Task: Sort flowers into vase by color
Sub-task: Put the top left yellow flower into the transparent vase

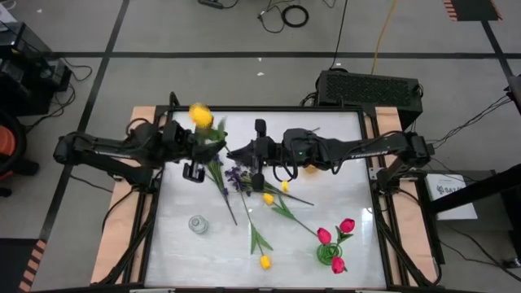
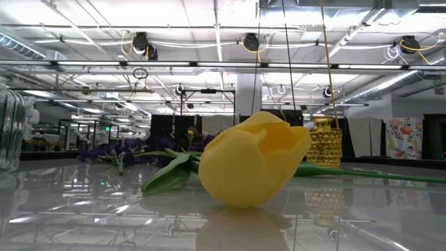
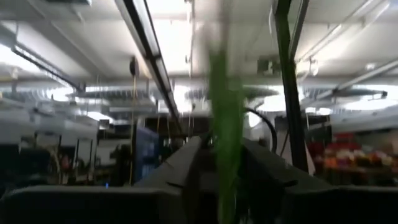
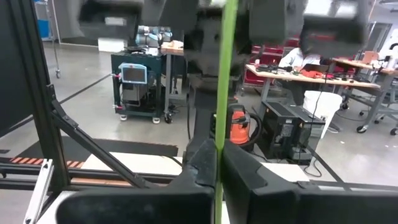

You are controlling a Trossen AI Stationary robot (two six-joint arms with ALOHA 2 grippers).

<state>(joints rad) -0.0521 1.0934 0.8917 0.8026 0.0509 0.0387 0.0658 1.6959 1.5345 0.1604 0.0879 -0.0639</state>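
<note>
A yellow tulip (image 1: 199,115) is held up over the table's far left part, and its green stem runs between both grippers. My left gripper (image 1: 199,142) sits just under the bloom and points up at the ceiling; in its wrist view the blurred stem (image 3: 222,112) rises between its fingers. My right gripper (image 1: 242,152) reaches in level from the right and is shut on the same stem (image 4: 221,93). On the table lie a purple sprig (image 1: 238,177) and loose yellow tulips (image 1: 264,261), one of them close in the low view (image 2: 254,171). My left gripper has the yellow tulip's stem (image 3: 225,168) between its two fingers, which point upward, and the bloom stands above them. The stem is blurred here, so the exact spot does not show. My right gripper pinches the stem (image 4: 219,146) between its two fingers, coming level from the table's right. The stem slants up and away from the fingertips toward my left gripper, and the flower is clear of the table.
A clear glass vase (image 1: 197,224) stands near left of centre. A green vase (image 1: 330,254) with pink-red tulips (image 1: 348,225) is at the near right. A gold vase (image 2: 325,143) stands under my right arm (image 1: 310,169). Stems and leaves are strewn across the table's middle.
</note>
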